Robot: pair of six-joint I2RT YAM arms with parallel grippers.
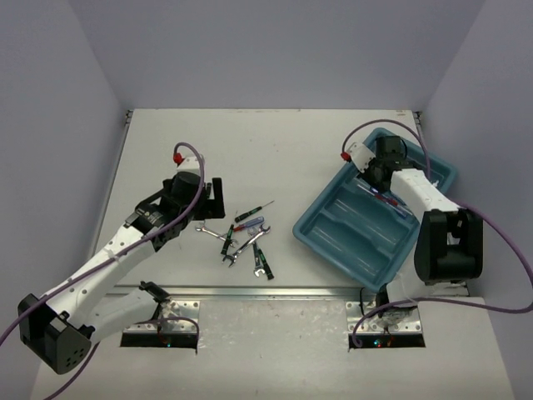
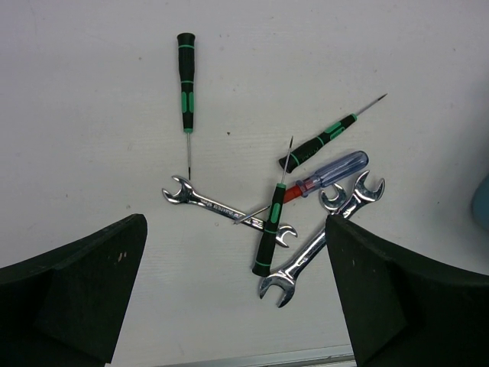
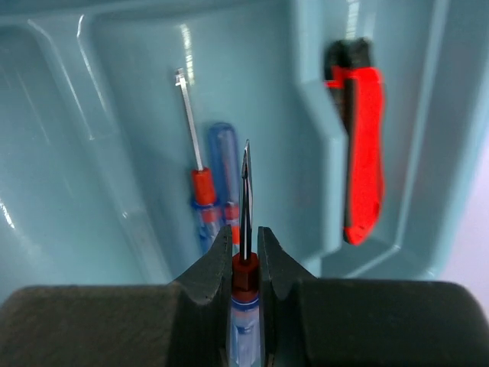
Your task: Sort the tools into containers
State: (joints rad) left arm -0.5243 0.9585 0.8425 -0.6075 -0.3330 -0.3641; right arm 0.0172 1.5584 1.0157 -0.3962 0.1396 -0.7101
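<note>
A teal tray (image 1: 350, 242) sits at the right. My right gripper (image 3: 245, 248) is over its far end (image 1: 372, 173), shut on a blue-handled screwdriver (image 3: 246, 306) with a red collar, tip pointing forward above a compartment. Below lie two blue-handled screwdrivers (image 3: 205, 200), and a red-handled tool (image 3: 362, 145) lies in the neighbouring compartment. My left gripper (image 2: 237, 283) is open and empty (image 1: 212, 197), well above the table, near a pile: black-green screwdrivers (image 2: 186, 80) (image 2: 269, 229), a blue-handled screwdriver (image 2: 328, 172), silver wrenches (image 2: 221, 208) (image 2: 321, 245).
The tool pile (image 1: 246, 240) lies in the middle of the table, between both arms. A metal rail (image 1: 275, 292) runs along the near table edge. Grey walls close the table at left, right and back.
</note>
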